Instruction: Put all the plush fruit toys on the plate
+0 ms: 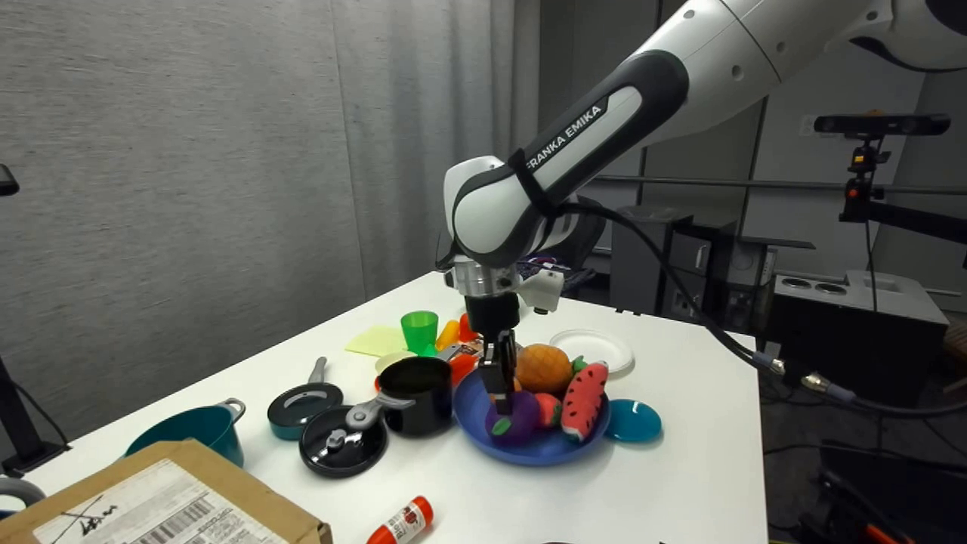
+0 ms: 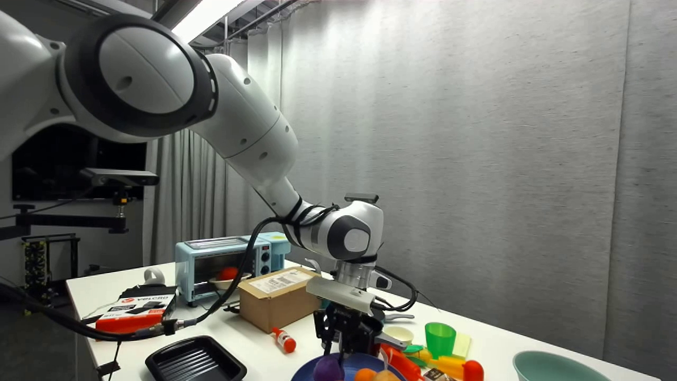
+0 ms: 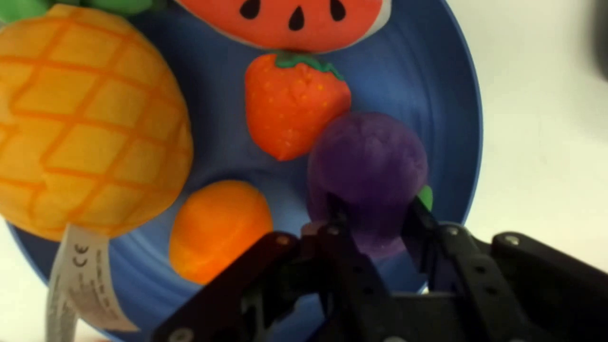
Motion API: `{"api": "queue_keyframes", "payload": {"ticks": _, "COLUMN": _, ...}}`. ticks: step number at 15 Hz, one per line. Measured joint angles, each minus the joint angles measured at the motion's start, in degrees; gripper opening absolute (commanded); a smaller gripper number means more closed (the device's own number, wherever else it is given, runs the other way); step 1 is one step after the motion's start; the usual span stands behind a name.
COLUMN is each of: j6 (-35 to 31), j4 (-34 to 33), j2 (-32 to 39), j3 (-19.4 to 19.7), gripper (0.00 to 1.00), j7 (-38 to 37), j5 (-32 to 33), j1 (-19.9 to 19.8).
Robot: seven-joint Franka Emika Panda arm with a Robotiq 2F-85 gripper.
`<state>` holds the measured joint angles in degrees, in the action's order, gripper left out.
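Purple plum-like plush (image 3: pixel 368 156), pinched by the gripper (image 3: pixel 379 209) within the blue plate (image 3: pixel 456 123), could jostle the neighbouring plush strawberry (image 3: pixel 294 107) or be dragged out if lifting precedes full release.

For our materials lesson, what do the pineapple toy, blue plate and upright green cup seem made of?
Pineapple toy: probably stuffed fabric, matte, with a printed tag.
Blue plate: likely plastic, smooth with a soft sheen and faint rings.
Upright green cup: seemingly plastic, glossy and translucent.
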<state>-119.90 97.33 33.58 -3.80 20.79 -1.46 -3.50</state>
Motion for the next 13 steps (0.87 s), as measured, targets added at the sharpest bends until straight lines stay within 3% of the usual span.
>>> {"api": "queue_keyframes", "payload": {"ticks": 5, "j6": -1.6, "j4": 0.1, "j2": -0.4, "j3": 0.0, "gripper": 0.99, "j7": 0.1, "j5": 1.1, "j1": 0.0}}
{"api": "queue_keyframes", "payload": {"ticks": 13, "j6": -4.5, "j4": 0.8, "j2": -5.4, "j3": 0.0, "gripper": 1.00, "j7": -0.2, "j5": 3.2, "j1": 0.1}}
